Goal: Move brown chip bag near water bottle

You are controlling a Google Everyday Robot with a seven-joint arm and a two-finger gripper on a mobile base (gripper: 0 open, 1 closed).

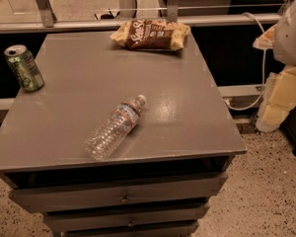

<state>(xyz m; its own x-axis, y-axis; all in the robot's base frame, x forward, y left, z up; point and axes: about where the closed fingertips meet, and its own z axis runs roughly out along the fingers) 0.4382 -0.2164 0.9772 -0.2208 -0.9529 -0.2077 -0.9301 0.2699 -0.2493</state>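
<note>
Camera view: my gripper was in frame. Its white rounded wrist and pale yellow fingers showed at the upper right edge of the picture, off the table and past its right edge. The gripper was open, its fingers spread.

The grey table (64, 132) filled most of the view, with its drawers (123, 196) stacked under the front edge.

The brown chip bag (150, 34) lay flat at the back edge, a bit right of the middle and toward the back right corner. Dark brown centre with white script, pale tan ends, long side running along the back edge.

The water bottle (116, 126) lay on its side near the front edge, around the middle of the top. It was set diagonally, white cap toward the back right and base toward the front left. Clear ribbed body, label band near the cap end.

Bag and bottle were well apart, with bare tabletop between them.

The green soda can (23, 68) stood upright at the left edge, toward the back left corner, well apart from both.

Off the table on the right were a white cable (263, 58) and a speckled floor (266, 191).
</note>
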